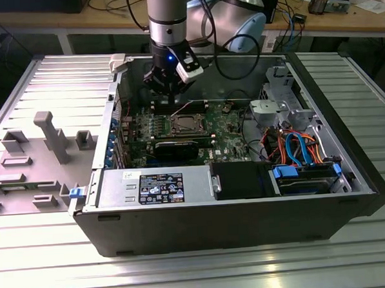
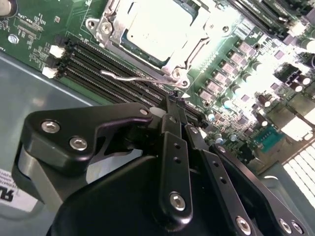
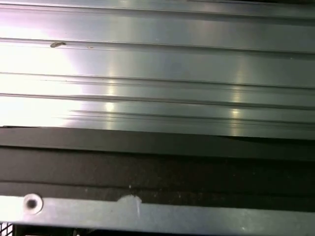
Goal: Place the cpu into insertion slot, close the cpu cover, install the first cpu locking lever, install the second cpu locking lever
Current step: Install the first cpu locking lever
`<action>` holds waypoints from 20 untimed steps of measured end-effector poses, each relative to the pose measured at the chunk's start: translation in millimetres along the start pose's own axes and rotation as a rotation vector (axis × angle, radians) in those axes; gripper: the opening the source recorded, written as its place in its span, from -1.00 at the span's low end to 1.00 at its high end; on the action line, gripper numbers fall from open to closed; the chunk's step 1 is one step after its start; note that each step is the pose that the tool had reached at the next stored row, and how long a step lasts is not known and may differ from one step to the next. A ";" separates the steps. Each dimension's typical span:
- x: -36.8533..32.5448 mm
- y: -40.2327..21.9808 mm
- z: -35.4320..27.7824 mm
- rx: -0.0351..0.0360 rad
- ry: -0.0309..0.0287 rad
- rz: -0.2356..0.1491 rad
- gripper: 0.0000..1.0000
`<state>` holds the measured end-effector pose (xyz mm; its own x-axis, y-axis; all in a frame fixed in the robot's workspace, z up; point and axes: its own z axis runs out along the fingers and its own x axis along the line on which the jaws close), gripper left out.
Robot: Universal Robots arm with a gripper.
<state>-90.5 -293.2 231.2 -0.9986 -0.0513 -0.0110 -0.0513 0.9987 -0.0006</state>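
CPU seated in the insertion slot on the green motherboard, silver top face up, framed by the cpu cover lying flat around it. Wire locking lever along the socket edge facing the memory slots, close to the fingertips. Gripper just above the board beside the socket, fingers pressed together, nothing between them. Arm upright over the far part of the open computer case, socket near and below. Ribbed metal table beyond the case wall.
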 end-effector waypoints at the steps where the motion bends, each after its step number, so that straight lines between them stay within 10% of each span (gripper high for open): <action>1: -0.6 0.0 1.8 0.0000 0.0004 0.000 -0.79; 20: -2.5 -0.2 20.1 0.0002 0.0017 -0.002 -0.79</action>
<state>-87.8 -293.3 211.2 -0.9985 -0.0531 -0.0093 -0.0531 0.9986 -0.0008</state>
